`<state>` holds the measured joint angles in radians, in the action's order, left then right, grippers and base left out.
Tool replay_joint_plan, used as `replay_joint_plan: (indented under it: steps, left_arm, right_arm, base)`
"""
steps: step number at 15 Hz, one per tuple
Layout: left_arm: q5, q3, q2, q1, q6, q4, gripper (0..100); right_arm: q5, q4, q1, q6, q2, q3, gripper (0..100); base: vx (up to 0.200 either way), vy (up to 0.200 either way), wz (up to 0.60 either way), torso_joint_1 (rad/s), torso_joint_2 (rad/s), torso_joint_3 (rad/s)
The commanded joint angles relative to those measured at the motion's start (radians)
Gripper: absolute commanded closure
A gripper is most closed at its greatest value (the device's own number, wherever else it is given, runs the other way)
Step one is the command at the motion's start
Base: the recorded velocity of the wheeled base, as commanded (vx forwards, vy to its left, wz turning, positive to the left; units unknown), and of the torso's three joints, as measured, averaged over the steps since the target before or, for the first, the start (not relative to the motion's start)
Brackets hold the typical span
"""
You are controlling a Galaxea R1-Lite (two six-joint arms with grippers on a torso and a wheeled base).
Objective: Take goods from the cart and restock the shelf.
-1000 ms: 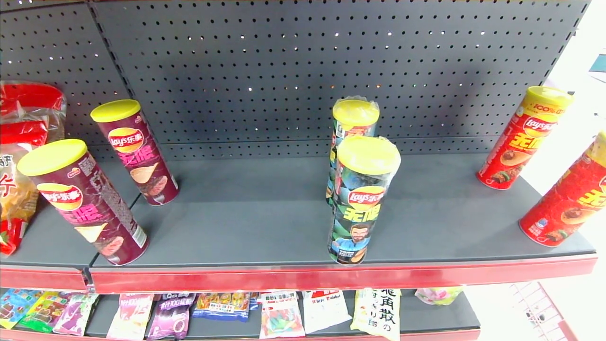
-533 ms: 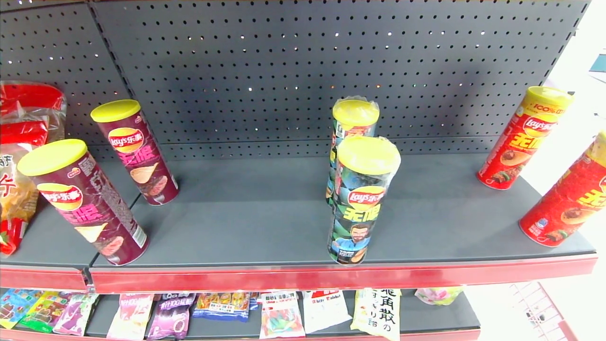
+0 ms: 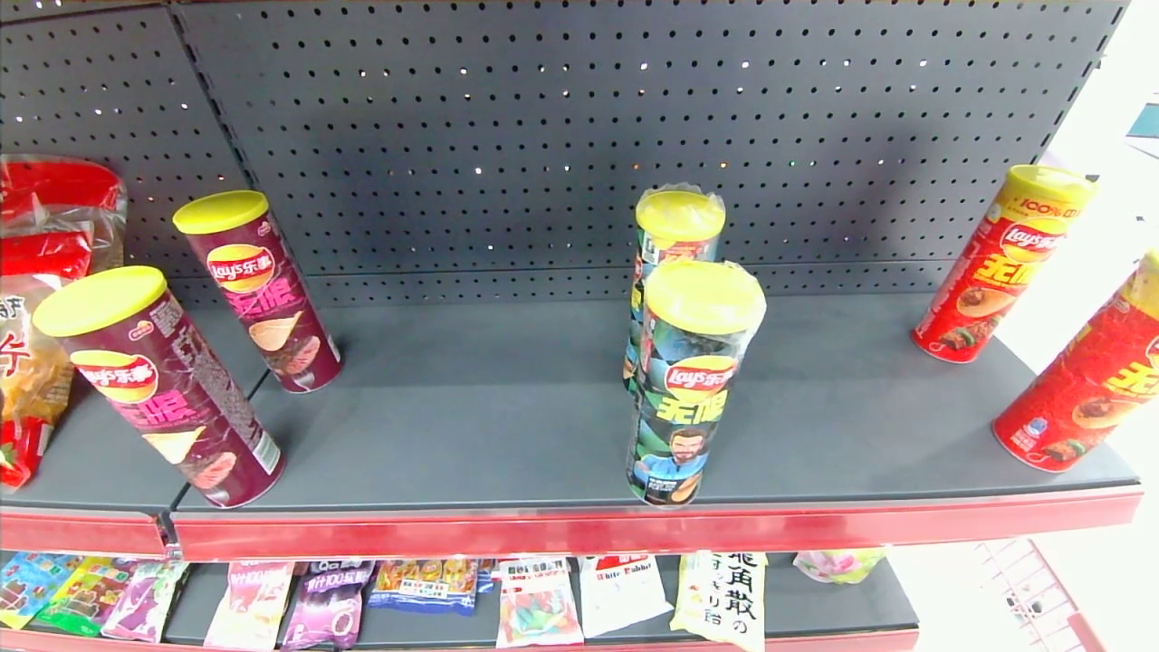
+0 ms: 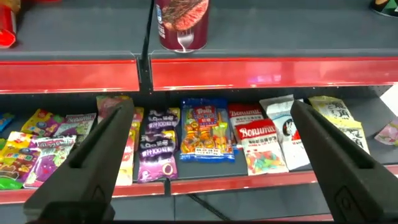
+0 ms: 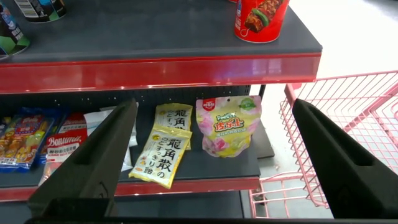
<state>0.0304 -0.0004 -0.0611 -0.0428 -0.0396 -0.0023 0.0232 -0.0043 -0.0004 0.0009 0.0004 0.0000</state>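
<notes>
- Head view looks steeply down on the shelf (image 3: 507, 426), close.
- Both wrist views face it from lower, sharing its red edge (image 4: 261, 71) and lower packets (image 4: 202, 130).

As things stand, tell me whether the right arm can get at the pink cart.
Probably yes. The right gripper is open and empty, and the pink cart stands beside the end of the shelf with nothing between them.
</notes>
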Motion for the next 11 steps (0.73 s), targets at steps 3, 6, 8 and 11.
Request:
replay_joint_plan:
  steps: [3, 6, 8, 11]
  left_arm:
    - [-0.001, 0.000, 0.060, 0.035, 0.009, -0.001, 0]
    - [-0.010, 0.000, 0.061, 0.035, 0.007, -0.001, 0]
    - [-0.010, 0.000, 0.061, 0.035, 0.007, -0.001, 0]
    - [-0.010, 0.000, 0.061, 0.035, 0.007, -0.001, 0]
  right_arm:
    - [0.000, 0.000, 0.000, -0.001, 0.000, 0.000, 0]
    - [0.000, 0.000, 0.000, -0.001, 0.000, 0.000, 0]
    - [0.000, 0.000, 0.000, -0.001, 0.000, 0.000, 0]
    - [-0.002, 0.000, 0.000, 0.002, 0.000, 0.000, 0]
  base:
    - [0.000, 0.000, 0.00, 0.000, 0.00, 0.000]
    - [0.000, 0.000, 0.00, 0.000, 0.00, 0.000]
    - [0.000, 0.000, 0.00, 0.000, 0.00, 0.000]
    - [0.000, 0.000, 0.00, 0.000, 0.00, 0.000]
